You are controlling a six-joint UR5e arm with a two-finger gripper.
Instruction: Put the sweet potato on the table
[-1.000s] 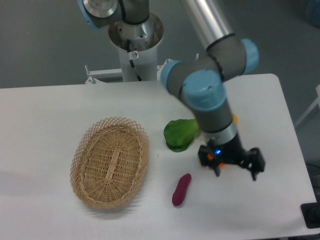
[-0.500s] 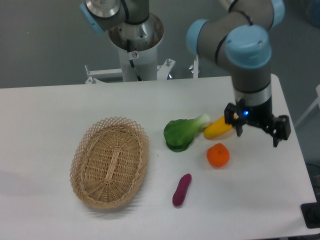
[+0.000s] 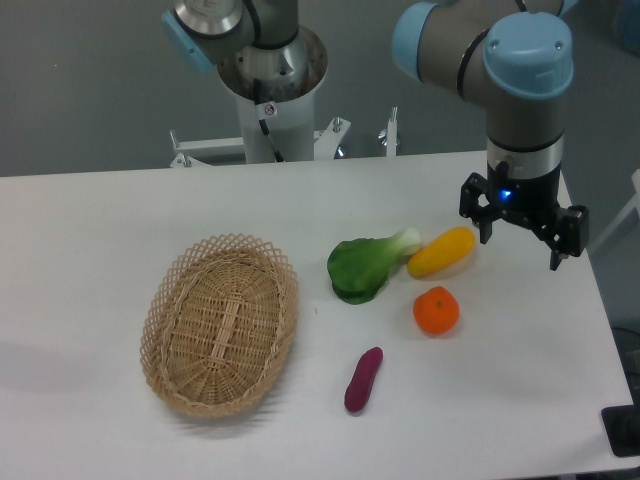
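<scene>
The large white smooth counter with rounded corners fills the lower part of the view and carries every item. Above its far right part stands the grey robot arm with pale blue joint caps, its last link pointing down at a slight tilt. A second grey and blue arm section rises from a white pedestal base behind the far edge of the counter.

On the left half of the counter lies an oval woven wicker basket, tan and open-topped. To its right, near the middle, rests a green leafy vegetable with a pale stalk, the stalk end pointing toward the right. Just beside that stalk lies a yellow elongated vegetable, tilted with its right end farther from the camera. Near it, on the camera side, sits a round orange fruit.

The black two-finger pincer hangs at the arm's end, just right of the yellow vegetable, with a small blue light on its body. Its two fingers stand apart and hold nothing.

The small slim dark purple-magenta sweet potato lies flat on the counter, alone, nearer the camera than the orange fruit and to the right of the basket, well apart from the pincer.
</scene>
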